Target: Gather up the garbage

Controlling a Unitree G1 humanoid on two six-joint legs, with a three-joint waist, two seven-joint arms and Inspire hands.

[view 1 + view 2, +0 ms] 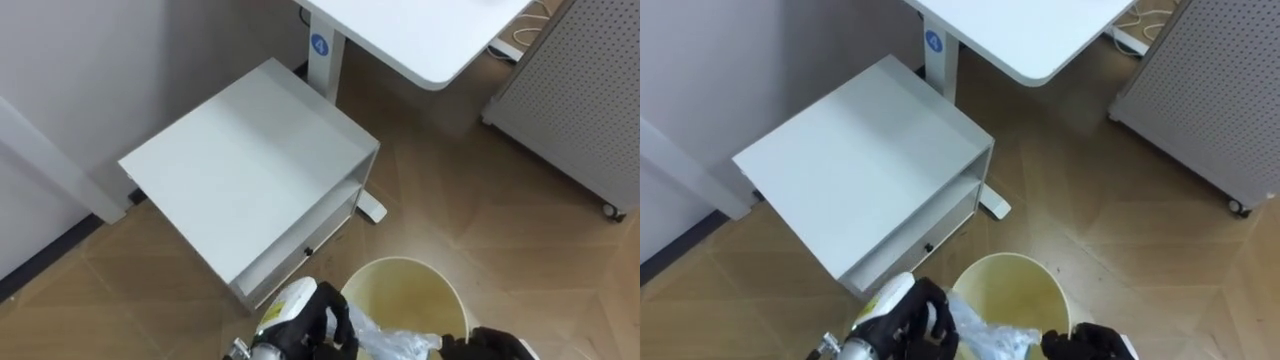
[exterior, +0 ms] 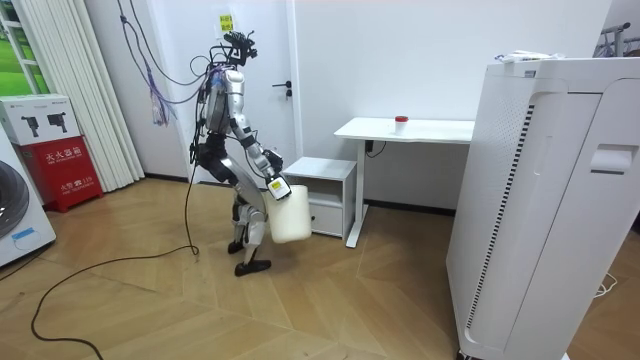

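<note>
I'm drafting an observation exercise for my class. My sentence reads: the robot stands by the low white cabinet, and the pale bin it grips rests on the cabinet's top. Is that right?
Not quite: the bin does not rest on the cabinet. The right hand holds it by the rim in the air beside the cabinet, as the room view shows.

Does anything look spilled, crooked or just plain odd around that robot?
Nothing looks spilled on the floor. The one oddity is the bin: it hangs in the air, held by the right hand, with crumpled clear plastic bunched over its near rim.
</note>
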